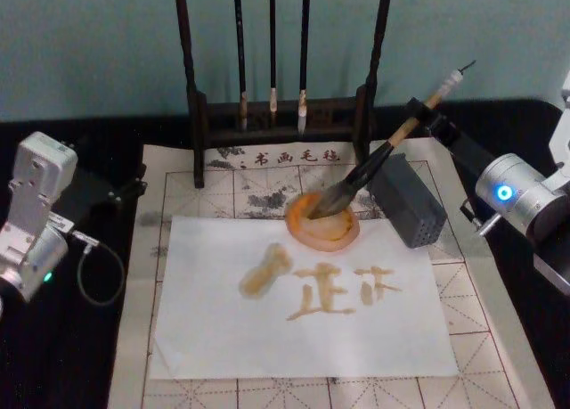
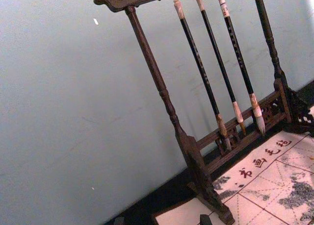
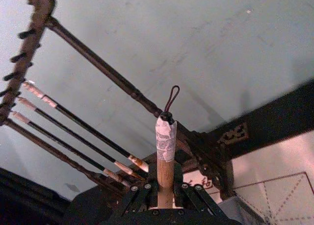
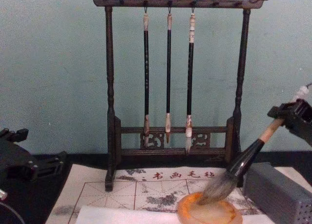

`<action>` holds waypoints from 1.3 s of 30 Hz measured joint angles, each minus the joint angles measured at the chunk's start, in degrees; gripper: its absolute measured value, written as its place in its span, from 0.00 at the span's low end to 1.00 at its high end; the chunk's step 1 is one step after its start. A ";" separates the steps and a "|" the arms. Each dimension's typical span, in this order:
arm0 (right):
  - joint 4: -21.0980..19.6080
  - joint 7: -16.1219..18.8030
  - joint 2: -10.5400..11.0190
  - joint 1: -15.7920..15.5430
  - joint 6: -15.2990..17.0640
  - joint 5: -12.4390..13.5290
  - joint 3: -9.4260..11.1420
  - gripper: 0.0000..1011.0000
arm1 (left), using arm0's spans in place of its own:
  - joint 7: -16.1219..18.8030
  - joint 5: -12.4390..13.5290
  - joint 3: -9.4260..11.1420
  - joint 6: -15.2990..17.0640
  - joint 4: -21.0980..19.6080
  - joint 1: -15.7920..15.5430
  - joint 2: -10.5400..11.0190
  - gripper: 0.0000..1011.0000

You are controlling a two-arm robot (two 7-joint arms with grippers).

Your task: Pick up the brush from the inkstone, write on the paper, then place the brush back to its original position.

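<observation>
Back wall (image 4: pixel 53 63): plain, matte, pale blue-green, spanning the whole rear. Light on it is diffuse and even. A few small white specks and faint scuff lines show on it in the left wrist view. The wall meets a black tabletop (image 1: pixel 62 364).

Near the wall stands a dark carved wooden brush rack (image 4: pixel 109 87) with two turned posts, a top bar with carved ends and a fretwork lower rail. Three thin black-stemmed brushes (image 4: pixel 168 72) hang from the bar, tips down, spaced apart. The rack's front feet rest on the far edge of a beige mat (image 1: pixel 485 293) with red grid lines.
</observation>
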 joint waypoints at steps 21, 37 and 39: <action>1.45 -3.83 -0.65 0.35 -1.69 4.14 -1.38 0.20 | 0.00 0.00 0.00 0.00 0.00 0.00 0.00 0.99; 2.43 -5.07 -0.03 1.13 -3.05 5.48 -3.42 0.20 | 0.00 0.00 0.00 0.00 0.00 0.00 0.00 0.99; 2.51 -5.20 0.11 1.22 -3.22 5.68 -3.74 0.20 | 0.00 0.00 0.00 0.00 0.00 0.00 0.00 0.99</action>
